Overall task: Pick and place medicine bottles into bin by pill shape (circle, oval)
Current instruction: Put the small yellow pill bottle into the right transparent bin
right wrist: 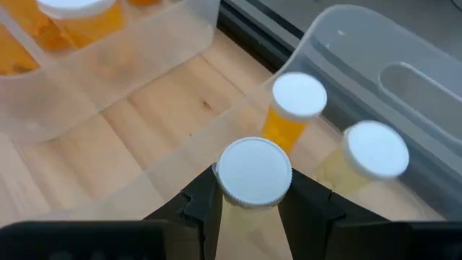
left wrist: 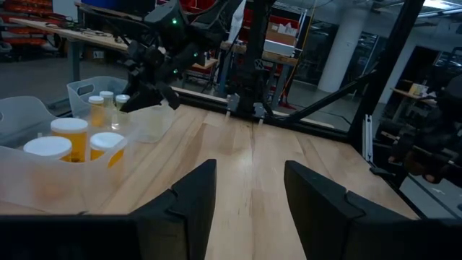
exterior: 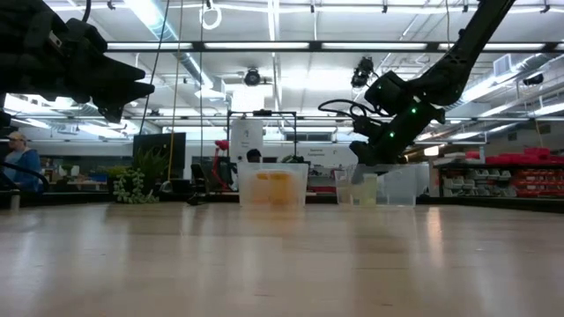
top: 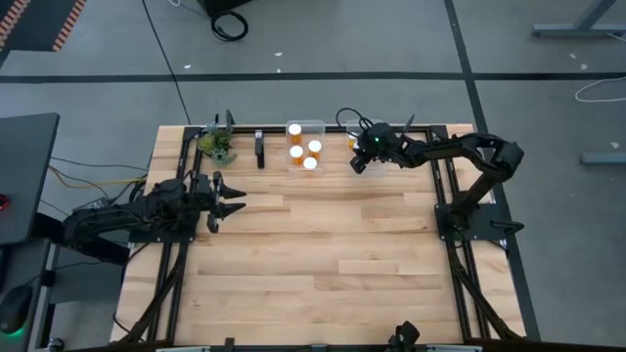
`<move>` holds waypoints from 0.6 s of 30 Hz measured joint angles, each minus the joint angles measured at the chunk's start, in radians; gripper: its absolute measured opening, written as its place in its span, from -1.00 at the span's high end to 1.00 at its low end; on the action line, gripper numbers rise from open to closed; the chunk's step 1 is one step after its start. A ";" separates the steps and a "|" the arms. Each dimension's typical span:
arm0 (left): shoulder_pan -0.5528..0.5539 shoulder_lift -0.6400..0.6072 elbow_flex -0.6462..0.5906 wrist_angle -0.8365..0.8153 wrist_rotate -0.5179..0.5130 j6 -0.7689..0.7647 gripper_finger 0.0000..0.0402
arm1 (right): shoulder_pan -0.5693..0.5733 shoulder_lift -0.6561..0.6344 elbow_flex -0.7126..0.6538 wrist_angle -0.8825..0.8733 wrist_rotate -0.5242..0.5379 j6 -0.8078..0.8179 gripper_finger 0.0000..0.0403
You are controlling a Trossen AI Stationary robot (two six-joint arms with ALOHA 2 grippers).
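My right tool (right wrist: pixel 249 206) grips a bottle (right wrist: pixel 254 173) just under its white cap, above the right bin (right wrist: pixel 404 79), where two bottles already stand. The bottle seems light, stiff and smooth, so I hold near the cap. Left tool (left wrist: pixel 249 191) waits open, well apart from that bin.

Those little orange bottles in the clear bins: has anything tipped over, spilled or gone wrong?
Nothing stands out. The bottles in the bins stand upright with white caps on, and no pills are loose on the table. The right gripper holds one bottle upright by its cap over a bin. The left gripper waits open.
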 joint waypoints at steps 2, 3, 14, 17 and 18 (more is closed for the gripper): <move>0.000 0.000 0.000 0.000 0.000 0.000 0.14 | 0.000 0.000 0.000 -0.006 0.005 0.008 0.36; 0.000 0.000 0.000 0.000 0.000 0.000 0.14 | 0.000 0.000 0.000 -0.006 0.007 0.008 0.36; 0.000 0.000 0.000 0.000 0.000 0.000 0.14 | -0.002 0.000 0.000 -0.012 0.007 0.017 0.36; 0.000 0.000 0.000 0.000 0.000 0.000 0.14 | -0.004 0.000 0.000 -0.020 0.007 0.020 0.36; 0.000 0.000 0.000 0.000 0.000 0.000 0.14 | -0.006 0.000 0.000 -0.023 0.007 0.021 0.36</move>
